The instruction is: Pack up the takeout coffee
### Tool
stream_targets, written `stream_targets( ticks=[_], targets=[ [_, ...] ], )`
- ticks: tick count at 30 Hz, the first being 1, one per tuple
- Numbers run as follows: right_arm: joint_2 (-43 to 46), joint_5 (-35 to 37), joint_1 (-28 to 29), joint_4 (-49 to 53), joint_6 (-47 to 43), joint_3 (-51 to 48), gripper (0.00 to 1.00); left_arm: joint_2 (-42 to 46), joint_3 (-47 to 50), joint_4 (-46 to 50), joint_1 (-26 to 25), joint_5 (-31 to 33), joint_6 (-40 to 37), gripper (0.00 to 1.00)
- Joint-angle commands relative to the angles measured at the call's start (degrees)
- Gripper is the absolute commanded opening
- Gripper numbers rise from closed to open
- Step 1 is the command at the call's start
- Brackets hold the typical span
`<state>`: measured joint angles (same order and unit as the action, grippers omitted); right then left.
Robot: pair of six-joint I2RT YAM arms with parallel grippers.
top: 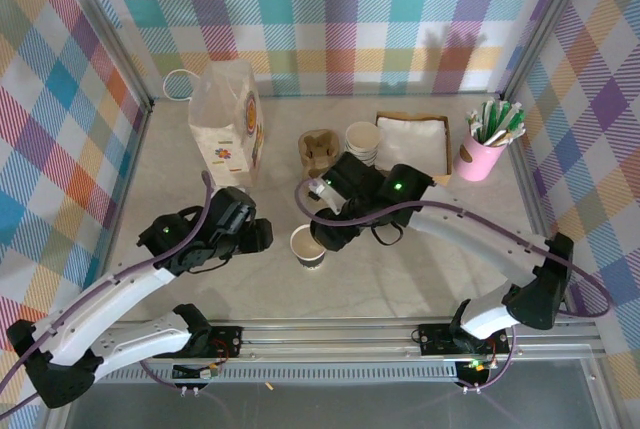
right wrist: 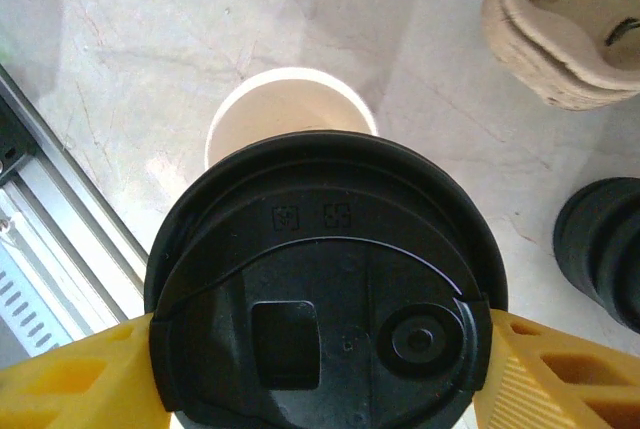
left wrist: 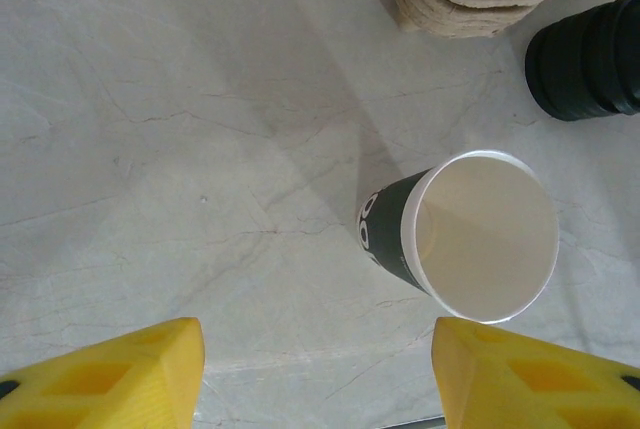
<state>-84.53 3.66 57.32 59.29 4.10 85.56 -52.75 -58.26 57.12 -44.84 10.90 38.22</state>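
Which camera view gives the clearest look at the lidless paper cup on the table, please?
The left wrist view: the cup stands unobstructed, white inside and dark side plain. The top external view shows it small; the right wrist view shows its rim behind the black lid in the right gripper.

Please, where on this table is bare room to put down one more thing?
Bare table lies between the paper bag, the left wall and the left arm. Another patch is near the front rail, between the open cup and the right arm. Crowded: the back row of cup carriers, cup stack and napkins.
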Motion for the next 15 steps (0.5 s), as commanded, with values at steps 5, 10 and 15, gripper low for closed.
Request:
stream_targets(
  ticks=[5, 10, 15],
  targets=[
    [-3.46, 0.48, 1.29, 0.37, -0.93, 2.22, 0.60, 4.86, 1.95, 4.42, 0.53, 2.54, 2.22, 0.63],
    [-5.59, 1.07, 1.74, 0.66, -1.19, 3.36, 0.60, 6.68, 2.97, 5.10, 0.55, 3.41, 2.56, 0.63],
    [-6.84, 1.17, 1.92, 0.26, -1.10, 4.22, 0.61, 6.83, 2.91, 5.42, 0.55, 3.92, 2.21, 0.64]
  ],
)
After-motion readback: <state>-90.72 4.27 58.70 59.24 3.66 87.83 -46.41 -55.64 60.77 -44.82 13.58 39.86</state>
